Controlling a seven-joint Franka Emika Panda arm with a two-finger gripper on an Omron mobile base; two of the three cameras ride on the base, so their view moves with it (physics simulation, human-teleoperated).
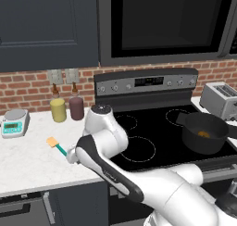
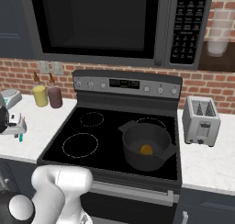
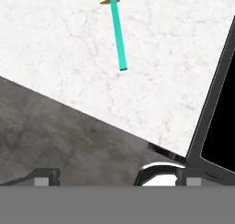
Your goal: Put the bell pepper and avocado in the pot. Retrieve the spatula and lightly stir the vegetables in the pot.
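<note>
One slim spatula (image 3: 117,32), with a teal-green handle and a small flat yellow square blade, lies on the white marbled desk (image 1: 28,155) left of the black glass stove (image 2: 110,136). We see one deep dark round pot (image 2: 146,147) on the stove, an orange lump inside. Our gripper (image 3: 114,178) hangs above the desk edge, fingers wide apart, holding nothing.

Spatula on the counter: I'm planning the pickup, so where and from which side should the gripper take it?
Grip the spatula mid-handle, coming straight down from above with the open gripper closing across the handle's width. It lies flat on the counter; the handle is long and slim, the blade small.
</note>
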